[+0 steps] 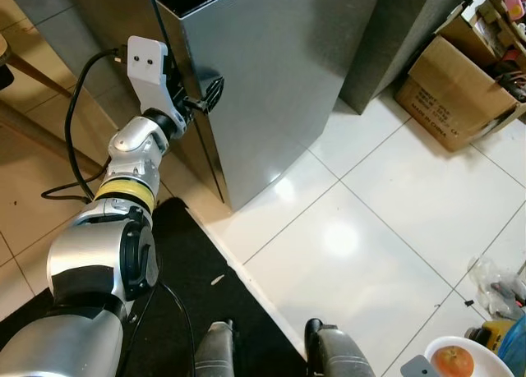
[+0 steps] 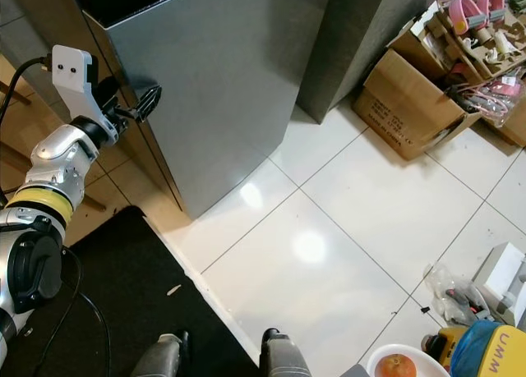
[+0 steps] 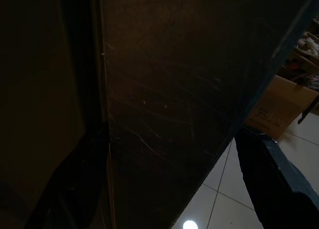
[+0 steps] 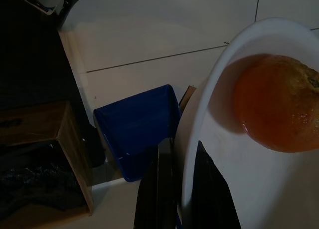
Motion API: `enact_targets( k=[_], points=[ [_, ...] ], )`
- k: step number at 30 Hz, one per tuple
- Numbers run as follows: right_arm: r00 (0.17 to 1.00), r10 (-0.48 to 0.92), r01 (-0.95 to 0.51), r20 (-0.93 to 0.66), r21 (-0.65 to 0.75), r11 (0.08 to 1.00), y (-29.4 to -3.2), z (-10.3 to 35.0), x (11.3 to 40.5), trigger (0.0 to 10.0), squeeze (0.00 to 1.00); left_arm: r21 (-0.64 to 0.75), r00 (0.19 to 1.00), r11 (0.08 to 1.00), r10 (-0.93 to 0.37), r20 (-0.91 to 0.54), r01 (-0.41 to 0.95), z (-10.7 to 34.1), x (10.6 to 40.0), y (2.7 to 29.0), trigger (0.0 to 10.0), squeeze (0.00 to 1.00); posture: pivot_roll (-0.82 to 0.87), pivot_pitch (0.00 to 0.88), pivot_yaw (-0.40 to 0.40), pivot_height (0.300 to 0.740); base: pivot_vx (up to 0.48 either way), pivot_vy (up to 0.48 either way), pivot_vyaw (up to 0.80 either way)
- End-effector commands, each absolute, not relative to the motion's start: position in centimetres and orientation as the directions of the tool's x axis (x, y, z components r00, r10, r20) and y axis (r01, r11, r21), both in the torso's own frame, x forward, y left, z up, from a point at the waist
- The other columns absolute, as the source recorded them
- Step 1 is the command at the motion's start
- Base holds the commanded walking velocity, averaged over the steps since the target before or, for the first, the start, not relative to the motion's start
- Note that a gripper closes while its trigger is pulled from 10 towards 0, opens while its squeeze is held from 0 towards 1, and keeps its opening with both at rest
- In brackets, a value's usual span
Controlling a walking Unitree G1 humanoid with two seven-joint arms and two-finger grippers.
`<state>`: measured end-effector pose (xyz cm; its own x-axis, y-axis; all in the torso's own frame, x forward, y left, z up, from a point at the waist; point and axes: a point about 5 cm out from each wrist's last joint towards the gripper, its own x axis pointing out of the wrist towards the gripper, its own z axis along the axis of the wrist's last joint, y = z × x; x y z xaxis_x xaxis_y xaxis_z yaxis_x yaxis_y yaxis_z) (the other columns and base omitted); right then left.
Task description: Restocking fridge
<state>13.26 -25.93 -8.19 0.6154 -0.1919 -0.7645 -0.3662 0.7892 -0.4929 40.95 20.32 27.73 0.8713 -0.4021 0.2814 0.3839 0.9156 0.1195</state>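
While the left pincer (image 1: 212, 94) reaches, fingers spread, to the front corner edge of the tall brushed-steel fridge (image 1: 271, 73), the right pincer (image 4: 182, 189) is pinched on the rim of a white round plate (image 4: 219, 189). One orange fruit (image 4: 276, 107) lies on that plate. Beside the fridge, an open brown cardboard box (image 2: 411, 98) of pink oddments stands on the white tiled floor (image 2: 329, 229).

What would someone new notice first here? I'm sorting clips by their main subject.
First the big grey fridge ahead, with the left gripper at the edge of its door; the fingers sit either side of that edge. Next, the white bowl with an orange in it, low on the robot's right, its rim pinched by the right gripper. A cardboard box of clutter stands on the floor further right.
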Motion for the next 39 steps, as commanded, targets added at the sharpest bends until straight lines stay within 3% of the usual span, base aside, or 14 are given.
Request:
enact_targets(
  k=[1, 9, 12, 14, 16, 22, 39],
  points=[
    [0.56, -0.207, -0.386, -0.803, -0.473, 0.792, -26.0, -9.0, 10.9, 10.0, 0.0, 0.217, 0.771, 0.906, -0.424, 0.475, 0.364, 33.1, 40.5, 19.2, 10.0, 0.0, -0.23, 0.421, -0.03, 0.74, 0.0, 0.0, 0.0],
    [0.559, -0.205, -0.387, -0.803, -0.472, 0.792, -25.9, -9.0, 10.9, 10.0, 0.0, 0.157, 0.685, 0.874, -0.461, 0.565, 0.459, 35.1, 40.2, 18.4, 10.0, 0.0, -0.23, 0.414, -0.029, 0.74, 0.0, 0.0, 0.0],
    [0.559, -0.206, -0.387, -0.803, -0.472, 0.792, -25.9, -9.0, 11.0, 10.0, 0.0, 0.152, 0.575, 0.773, -0.573, 0.584, 0.616, 35.8, 39.9, 16.9, 10.0, 0.0, -0.23, 0.41, -0.028, 0.74, 0.0, 0.0, 0.0],
    [0.559, -0.206, -0.387, -0.803, -0.472, 0.792, -25.9, -9.0, 11.0, 10.0, 0.0, 0.152, 0.575, 0.773, -0.573, 0.584, 0.616, 35.8, 39.9, 16.9, 10.0, 0.0, -0.23, 0.41, -0.028, 0.74, 0.0, 0.0, 0.0],
    [0.56, -0.207, -0.386, -0.802, -0.473, 0.792, -25.9, -9.0, 11.2, 10.0, 0.0, 0.206, 0.476, 0.674, -0.674, 0.565, 0.709, 35.7, 39.5, 15.6, 10.0, 0.0, -0.22, 0.405, -0.025, 0.74, 0.0, 0.0, 0.0],
    [0.563, -0.207, -0.381, -0.8, -0.473, 0.794, -25.7, -8.9, 11.6, 10.0, 0.0, 0.282, 0.377, 0.561, -0.777, 0.504, 0.778, 35.0, 39.1, 13.9, 10.0, 0.0, -0.22, 0.397, -0.019, 0.74, 0.0, 0.0, 0.0],
    [0.559, -0.214, -0.369, -0.801, -0.471, 0.801, -25.6, -9.0, 11.6, 10.0, 0.0, 0.384, 0.278, 0.401, -0.899, 0.338, 0.831, 32.3, 38.6, 12.0, 10.0, 0.0, -0.21, 0.388, -0.009, 0.74, 0.0, 0.0, 0.0]
  ],
)
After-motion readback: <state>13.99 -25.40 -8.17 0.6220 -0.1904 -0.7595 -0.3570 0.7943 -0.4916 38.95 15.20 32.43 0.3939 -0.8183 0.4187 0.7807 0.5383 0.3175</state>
